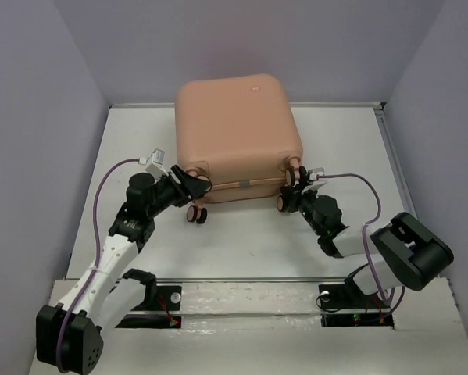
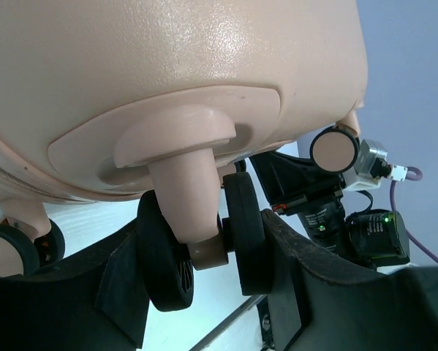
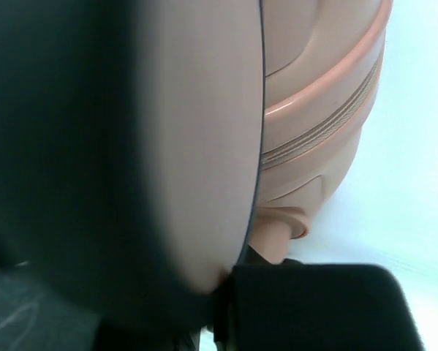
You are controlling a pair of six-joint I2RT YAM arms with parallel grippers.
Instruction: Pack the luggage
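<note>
The luggage (image 1: 237,133), a peach-pink hard-shell case, lies flat and zipped shut at the back middle of the white table (image 1: 241,250). My left gripper (image 1: 193,186) is at its near left corner. In the left wrist view its fingers (image 2: 314,278) press on both sides of a black twin wheel (image 2: 244,234), so the left gripper (image 2: 204,256) is shut on that wheel. My right gripper (image 1: 294,191) is at the near right corner wheels. In the right wrist view a blurred peach wheel face (image 3: 204,146) fills the left, and a black finger (image 3: 314,307) touches it.
Another wheel (image 1: 196,215) sticks out toward the near edge beside the left gripper. Grey walls (image 1: 46,117) close in the table on the left, back and right. Purple cables (image 1: 101,203) loop off both arms. A metal rail (image 1: 241,301) runs along the near edge.
</note>
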